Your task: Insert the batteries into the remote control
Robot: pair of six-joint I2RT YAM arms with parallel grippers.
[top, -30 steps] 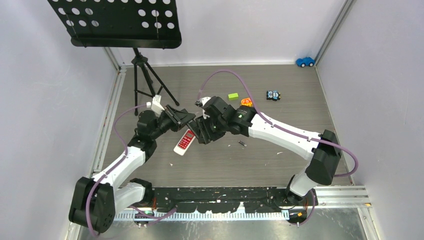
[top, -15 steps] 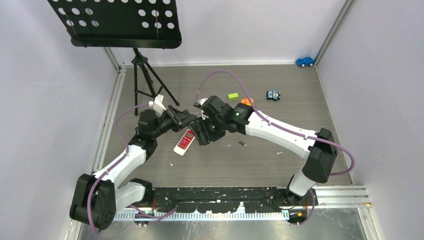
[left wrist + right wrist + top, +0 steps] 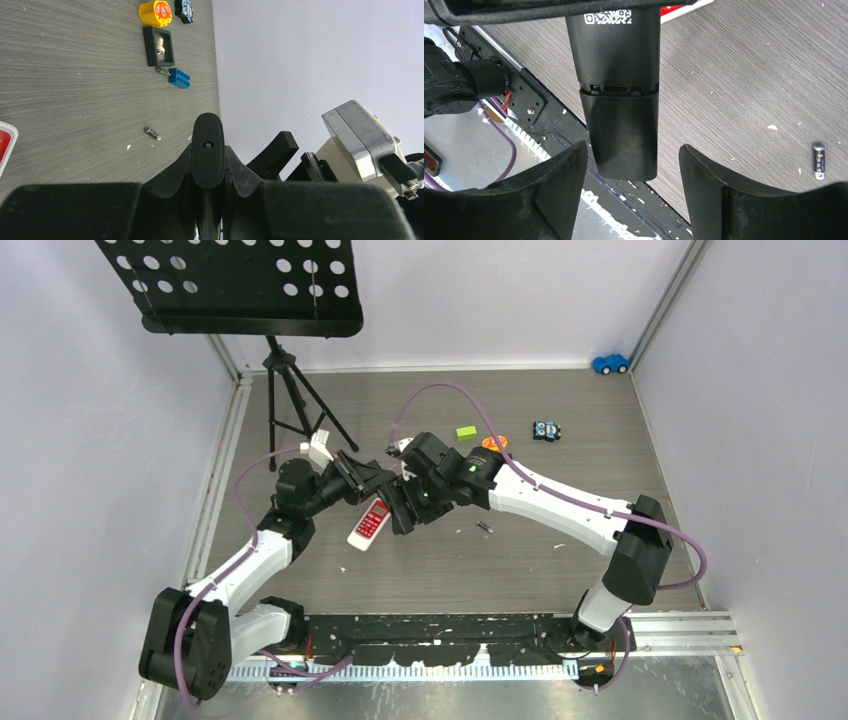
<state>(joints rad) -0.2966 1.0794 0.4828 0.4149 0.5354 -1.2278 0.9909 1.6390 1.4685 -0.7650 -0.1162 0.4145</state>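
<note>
From above, the left gripper (image 3: 368, 478) and the right gripper (image 3: 403, 508) met nose to nose over the middle of the table (image 3: 450, 570). A white-and-red remote (image 3: 369, 523) lay flat just under them. One loose battery (image 3: 484, 527) lay on the table to their right, near but apart from both. The jaws could not be read from this height.

In the left wrist view, the left jaws stood narrow, pinched on something black seen edge-on. The battery lay on the wood beyond, untouched.

The right wrist view showed the pinched thing to be a black remote (image 3: 619, 75), held up off the table at its far end. Its near end, which looked like the battery cover (image 3: 621, 135), hung between the right jaws. They stood wide and touched neither side of it.

The step in hand seemed to be taking that cover off. To do it well, the right jaws should probably close squarely on the cover's two sides below the seam. They should then slide it straight along the remote's length while the left grip holds firm. A skewed pull could twist the remote loose.
</note>
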